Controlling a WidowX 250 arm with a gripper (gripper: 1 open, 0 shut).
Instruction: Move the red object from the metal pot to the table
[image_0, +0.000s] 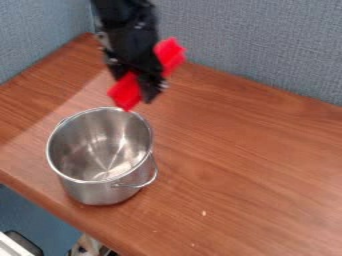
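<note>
The red object (127, 92) is a long red bar held tilted in the air, its lower end just above the far rim of the metal pot (100, 158). My gripper (138, 74) is shut on the bar's middle, and the black arm reaches down from the top of the view. The pot stands upright near the table's front left, and I see nothing inside it. The table (247, 160) is reddish-brown wood grain.
A blue-grey wall rises behind the table. The table's front edge runs diagonally at the lower left, close to the pot. Bare tabletop stretches right of the pot.
</note>
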